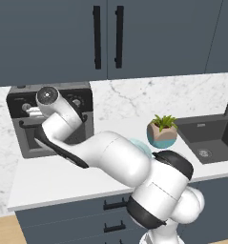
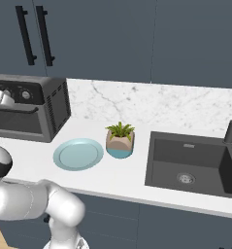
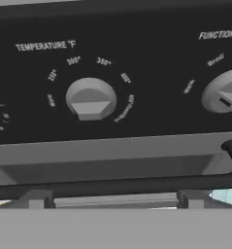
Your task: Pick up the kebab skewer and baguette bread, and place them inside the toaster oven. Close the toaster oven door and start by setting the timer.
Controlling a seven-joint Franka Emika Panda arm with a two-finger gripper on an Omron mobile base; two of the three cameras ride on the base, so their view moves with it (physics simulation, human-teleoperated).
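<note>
1. Grey finger tips of the gripper [image 3: 112,199] rise at your six o'clock in the hand view, spread wide apart with nothing between them; only their squared tops show.
2. Just past them you see the black bar handle [image 3: 112,186] of the toaster oven door [image 3: 112,160], which looks shut; the handle's curved end is cut off at three o'clock.
3. Beyond that, the temperature knob [image 3: 91,98] sits at centre, and the function knob [image 3: 223,96] is cropped at three o'clock. A third dial at nine o'clock is barely visible.
4. From the left base view, the arm covers much of the toaster oven [image 1: 82,102], so you cannot see inside.
5. In the right base view the pale blue plate [image 2: 78,154] lies bare beside the potted plant [image 2: 120,139], with the sink [image 2: 190,165] further toward three o'clock.
6. You cannot make out the kebab skewer or the baguette bread anywhere.
</note>
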